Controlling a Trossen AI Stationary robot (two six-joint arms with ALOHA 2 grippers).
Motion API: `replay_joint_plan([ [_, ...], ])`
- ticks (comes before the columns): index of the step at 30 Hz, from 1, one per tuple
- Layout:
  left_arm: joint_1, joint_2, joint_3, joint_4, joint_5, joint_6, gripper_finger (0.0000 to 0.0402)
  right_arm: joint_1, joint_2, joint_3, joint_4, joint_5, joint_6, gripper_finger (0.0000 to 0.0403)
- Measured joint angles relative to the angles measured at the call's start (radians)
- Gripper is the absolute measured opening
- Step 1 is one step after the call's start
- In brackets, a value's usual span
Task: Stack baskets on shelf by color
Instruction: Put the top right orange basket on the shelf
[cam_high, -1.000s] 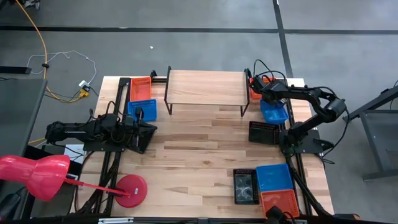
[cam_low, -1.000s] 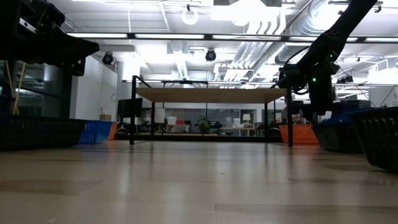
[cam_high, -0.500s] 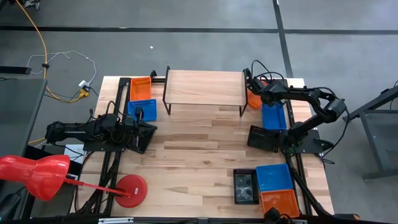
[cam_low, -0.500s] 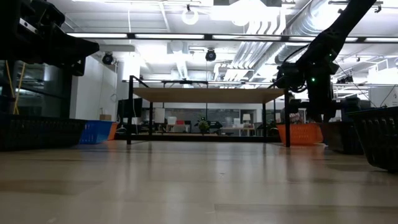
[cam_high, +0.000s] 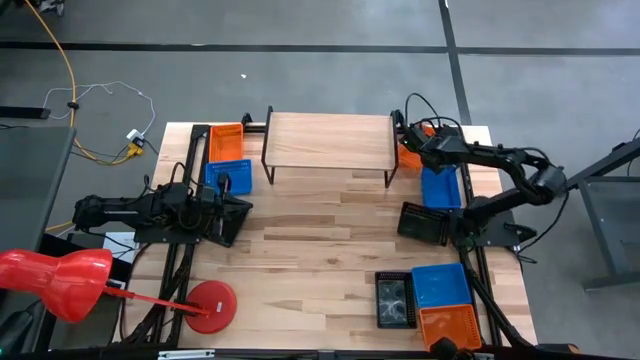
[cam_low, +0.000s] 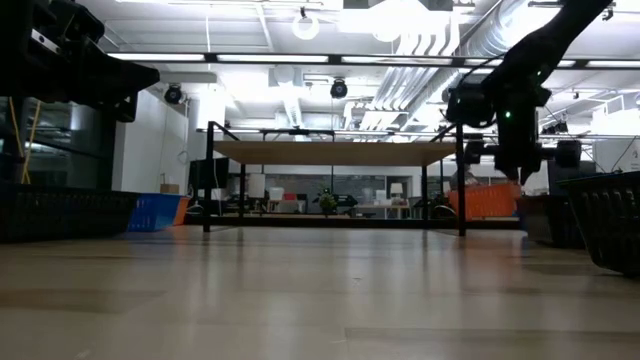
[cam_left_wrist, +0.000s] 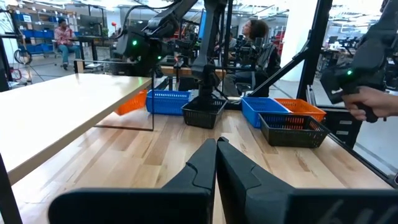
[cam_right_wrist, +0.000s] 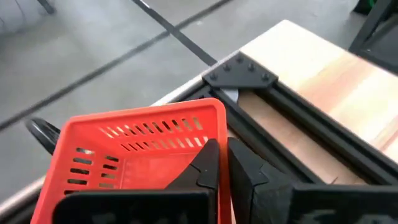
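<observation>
The shelf (cam_high: 328, 140) stands at the table's far edge. At its right end my right gripper (cam_high: 412, 148) is shut on an orange basket (cam_right_wrist: 143, 155), which the low view shows raised off the table as the orange basket (cam_low: 485, 202). A blue basket (cam_high: 440, 186) and a black basket (cam_high: 424, 222) lie on the table just nearer. Left of the shelf sit an orange basket (cam_high: 225, 140) and a blue one (cam_high: 228, 175). My left gripper (cam_left_wrist: 216, 146) is shut on nothing and rests at the table's left side. My right gripper pinches one end wall of the orange basket (cam_right_wrist: 222, 124) next to a corner, one finger inside the basket and one outside. The fingers come from above, slanting down. The basket hangs open side up, a little clear of the table.
A black basket (cam_high: 393, 298), a blue basket (cam_high: 440, 285) and an orange basket (cam_high: 450, 325) sit at the near right. A red lamp with a round base (cam_high: 210, 305) stands at the near left. People show in the room beyond the table.
My right gripper has shut on the orange basket's wall and raised it a little off the table beside the shelf's right end. The blue and black baskets nearby have shifted and turned slightly.
</observation>
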Motion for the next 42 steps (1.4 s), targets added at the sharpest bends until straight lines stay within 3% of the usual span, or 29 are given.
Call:
replay_joint_plan([
  [10,0.000,0.000,0.000,0.000,0.000,0.000,0.0001,0.017,-0.252,0.000,-0.009,0.121,-0.050,0.0002],
  [16,0.000,0.000,0.000,0.000,0.000,0.000,0.0001,0.081,-0.471,0.000,0.226,0.218,-0.393,0.0002],
  [19,0.000,0.000,0.000,0.000,0.000,0.000,0.0001,0.109,-0.559,0.000,0.437,0.170,-0.656,0.0002],
  [23,0.000,0.000,0.000,0.000,0.000,0.000,0.0001,0.142,-0.616,0.003,0.664,-0.052,-0.903,0.0001],
  [25,0.000,0.000,0.000,0.000,0.000,0.000,0.0001,0.154,-0.613,0.036,0.646,-0.149,-0.920,0.0001],
  [28,0.000,0.000,0.000,0.000,0.000,0.000,0.0001,0.163,-0.562,0.141,0.453,-0.235,-0.870,0.0000],
  [32,0.000,0.000,0.000,0.000,0.000,0.000,0.0001,0.183,-0.424,0.319,0.178,-0.332,-0.813,0.0000],
  [36,0.000,0.000,0.000,0.000,0.000,0.000,0.0001,0.201,-0.286,0.483,0.017,-0.395,-0.757,0.0000],
  [42,0.000,0.000,0.000,0.000,0.000,0.000,0.0001,0.200,-0.142,0.568,-0.031,-0.442,-0.681,0.0000],
])
